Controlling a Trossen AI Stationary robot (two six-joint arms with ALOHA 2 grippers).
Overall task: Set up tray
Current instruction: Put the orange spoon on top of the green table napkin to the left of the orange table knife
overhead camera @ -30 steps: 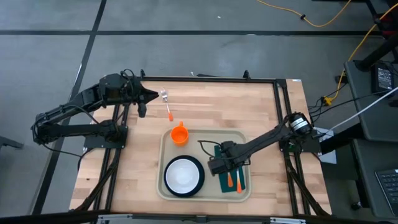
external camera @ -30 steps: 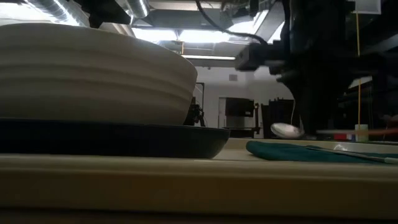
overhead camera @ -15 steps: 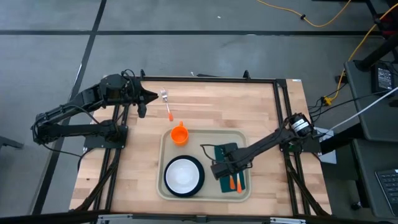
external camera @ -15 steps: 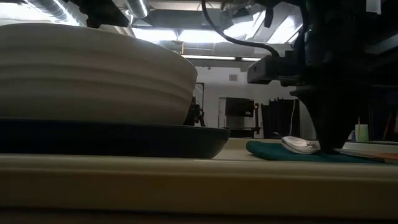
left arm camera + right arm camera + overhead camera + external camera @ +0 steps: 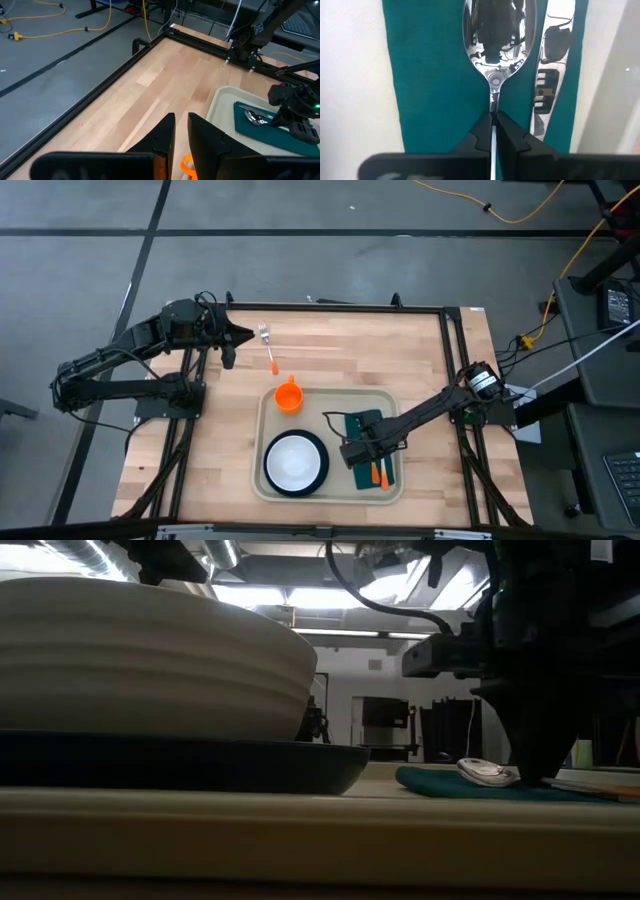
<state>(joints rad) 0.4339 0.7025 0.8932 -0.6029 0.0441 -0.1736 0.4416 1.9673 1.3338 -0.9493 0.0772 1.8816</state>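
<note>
right gripper (image 5: 494, 131) pinches spoon (image 5: 496, 47) over cloth (image 5: 430, 75)

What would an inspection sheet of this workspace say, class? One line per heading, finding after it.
Surface: wooden table, black frame.
Job's things: tray holds blue plate with white bowl, green cloth, spoon, knife; orange cup at its rim.
Clutter: fork on the table, orange handle.
Grippers: right tool shut on the spoon's neck over the cloth; left tool nearly closed, empty, waiting near the fork.
Cables: yellow cable on floor.
Surroundings: grey floor; desk at right.
</note>
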